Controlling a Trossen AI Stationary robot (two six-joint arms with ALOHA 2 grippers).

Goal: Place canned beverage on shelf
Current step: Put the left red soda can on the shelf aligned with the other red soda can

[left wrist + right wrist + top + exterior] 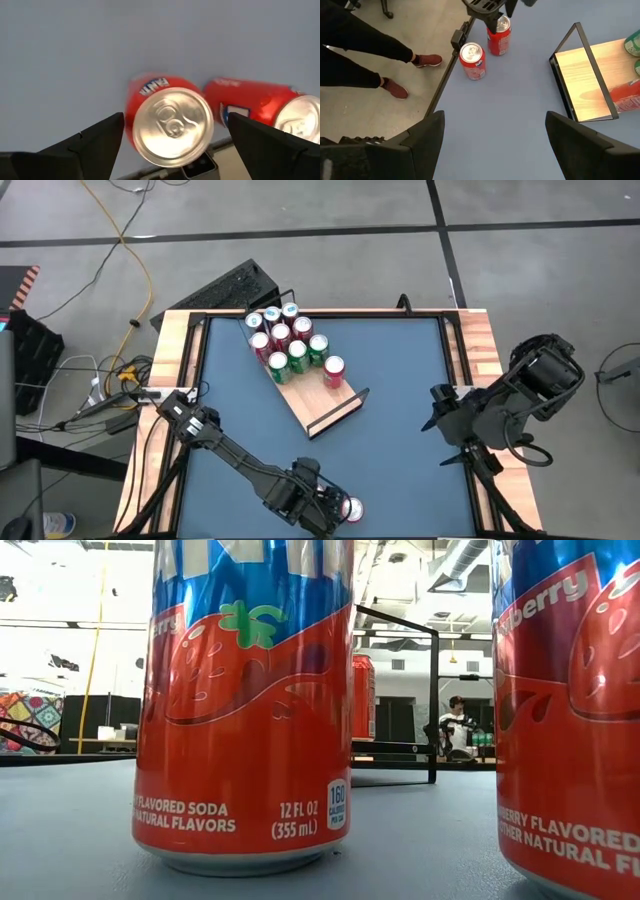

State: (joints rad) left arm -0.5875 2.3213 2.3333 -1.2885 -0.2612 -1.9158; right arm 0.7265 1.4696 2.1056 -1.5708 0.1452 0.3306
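Observation:
Two red soda cans stand upright on the blue table near its front edge. My left gripper (175, 120) hangs open over one can (172, 125), pointing steeply down, a finger on each side of its top with a gap on both sides. The other can (295, 112) stands beside it. In the high view the arm hides the first can and only the second can (352, 508) shows. The shelf (320, 402), a light-wood board with black end rails, lies at mid-table. My right gripper (492, 117) waits open, high over the table's right side.
Several red and green cans (290, 340) stand upright on the shelf's far-left end; its near-right end (585, 75) is bare wood. A person's legs and red shoes (395, 87) are on the floor just beyond the table's near edge.

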